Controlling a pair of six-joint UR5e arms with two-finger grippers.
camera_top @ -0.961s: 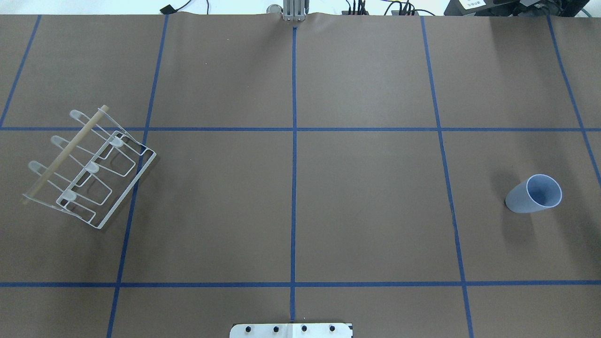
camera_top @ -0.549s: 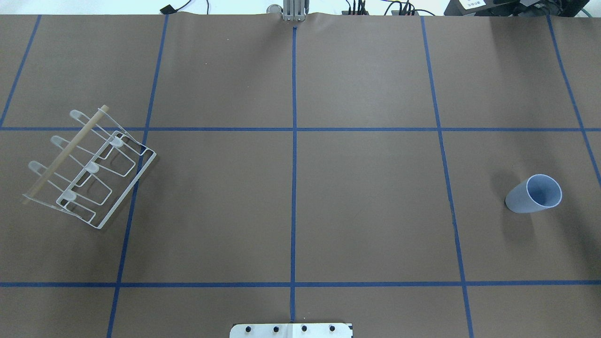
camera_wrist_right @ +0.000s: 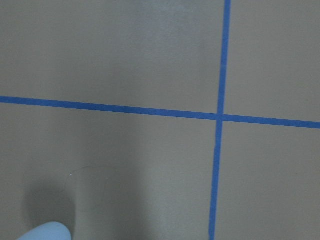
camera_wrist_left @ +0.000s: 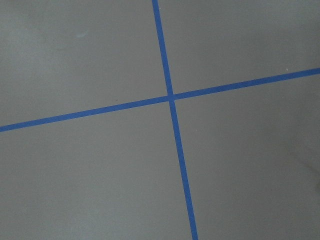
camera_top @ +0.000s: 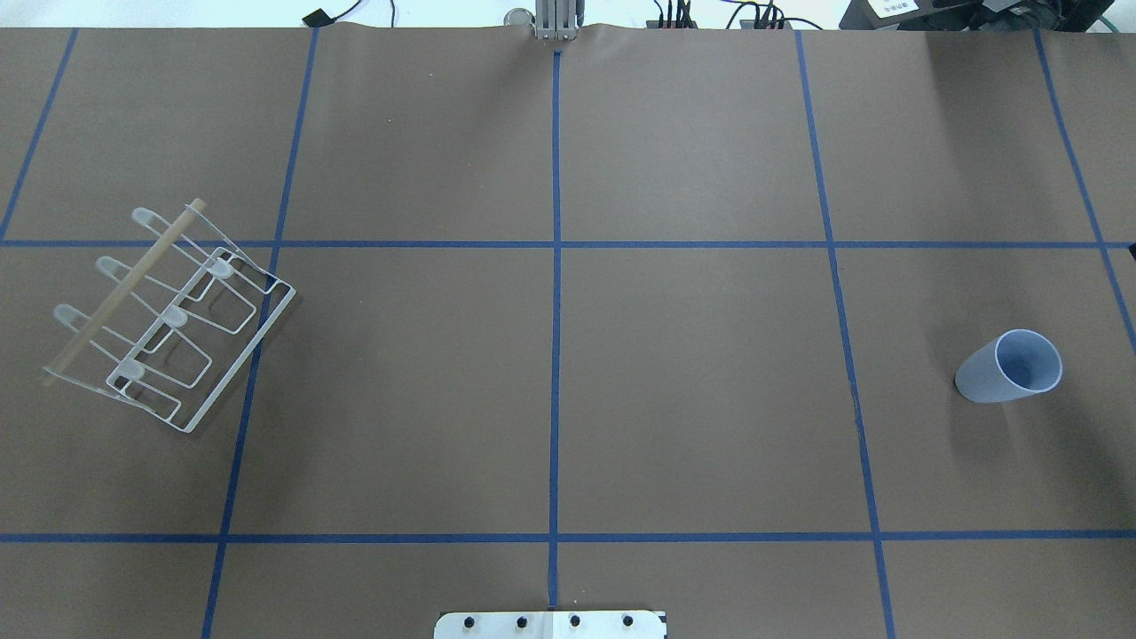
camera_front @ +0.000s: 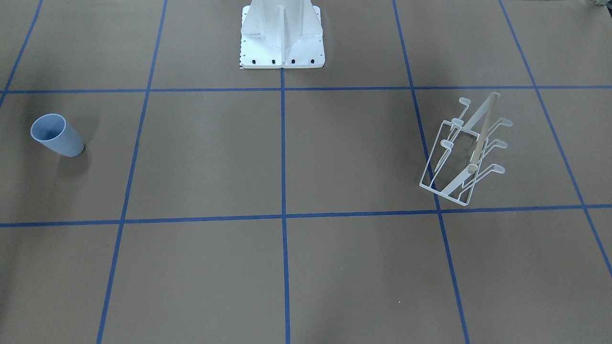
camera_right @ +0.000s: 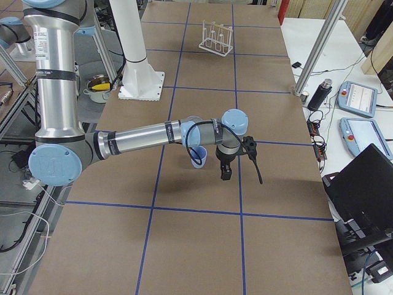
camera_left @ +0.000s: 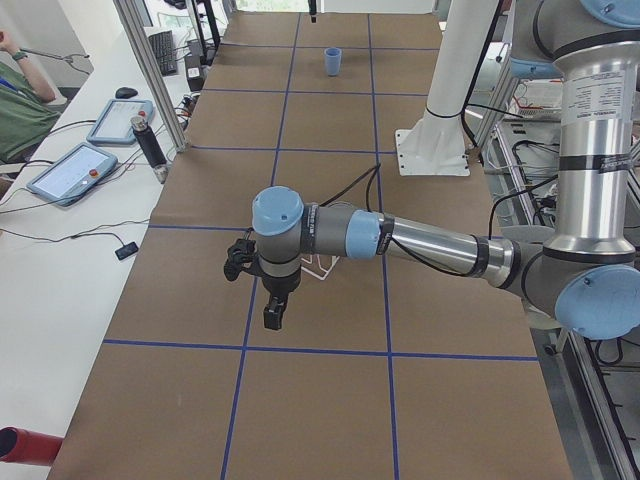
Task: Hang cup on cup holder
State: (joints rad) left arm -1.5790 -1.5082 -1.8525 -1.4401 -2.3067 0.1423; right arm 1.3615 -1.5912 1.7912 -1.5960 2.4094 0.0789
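Cup (camera_top: 1007, 368): pale blue plastic handleless tumbler, apparently upright, near worktop's right edge.
Holder (camera_top: 169, 315): white wire rack with wooden rod, near left edge.
Left gripper (camera_left: 272, 315): jaw state cannot tell; empty.
Right gripper (camera_right: 225, 171): beside Cup; jaw state cannot tell; empty.

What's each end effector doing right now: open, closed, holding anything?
Left end effector: open or closed, cannot tell; holding nothing.
Right end effector: open or closed, cannot tell; holding nothing; the cup stands free.
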